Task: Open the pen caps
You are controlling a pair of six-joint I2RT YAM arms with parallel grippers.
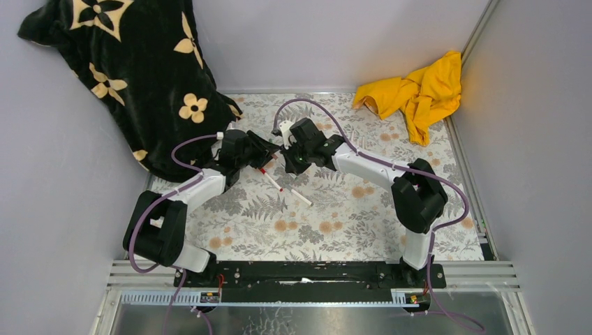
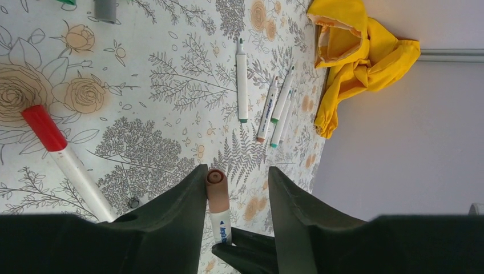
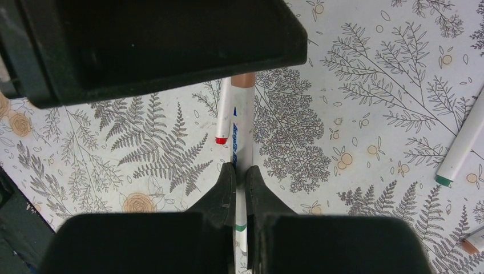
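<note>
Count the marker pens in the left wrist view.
6: red-capped white plastic pen, left; brown-capped pen within the open left end effector; teal-tipped pen alone mid-table; three clustered beside the yellow cloth. Others may be cropped.

Nearer the arm bases than the red-capped pen point(image 1: 271, 179), the table point(image 1: 335, 237) lies free. Just beyond that pen the left gripper point(image 2: 237, 171) and right gripper point(image 3: 240, 169) crowd together, a white pen point(image 3: 242, 123) bridging them. Left of it a black blanket point(image 1: 139, 84) spills in; far right, loose pens point(image 2: 268, 108), then a yellow cloth point(image 1: 419, 91)
</note>
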